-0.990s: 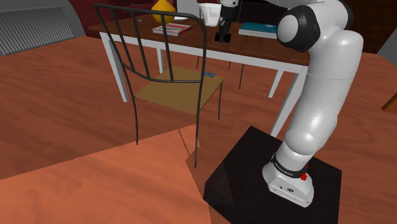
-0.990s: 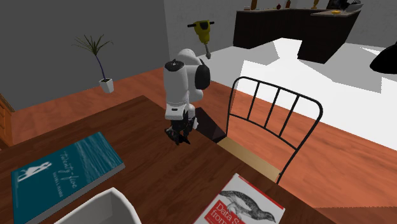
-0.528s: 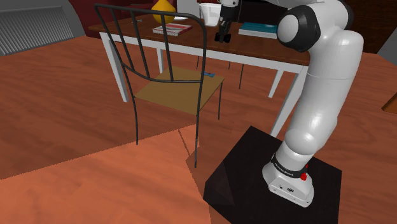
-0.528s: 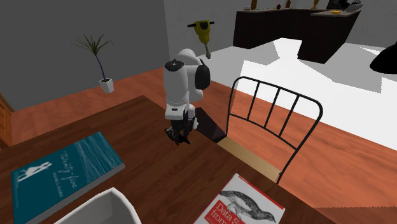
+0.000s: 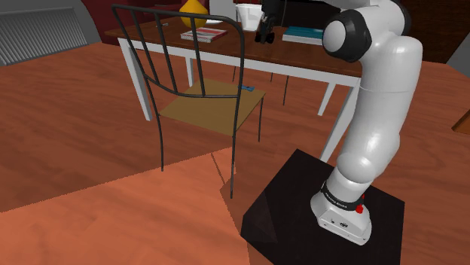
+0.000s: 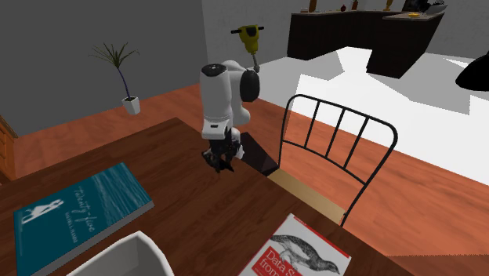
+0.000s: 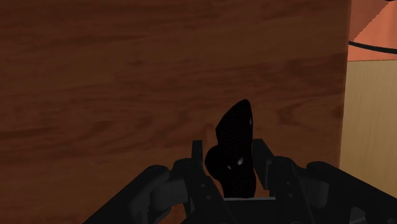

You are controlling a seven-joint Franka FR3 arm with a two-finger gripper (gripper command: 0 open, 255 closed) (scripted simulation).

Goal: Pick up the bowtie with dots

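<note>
Grip risk: gripper (image 6: 219, 164) clenched on black dotted bowtie (image 7: 234, 143) above table (image 7: 114, 70), near its edge; small pinch, jerky lift could let it twist or slip out.

Bare table (image 6: 176, 168) along the edge nearest the stand (image 5: 301, 188) is open; teal book (image 6: 78, 208), white bowl (image 6: 125, 252) and bird-cover book (image 6: 302, 251) crowd beyond.

on my screens i see a reddish wood floor (image 5: 90, 150) under a dark wooden table (image 5: 309, 54) on white legs — a black wire chair (image 5: 215, 109) with a tan seat stands beside it. across the room: a grey wall (image 6: 78, 47), a potted plant (image 6: 131, 103) at its foot, a dark counter (image 6: 345, 35) and a pale floor patch (image 6: 423, 102).
</note>
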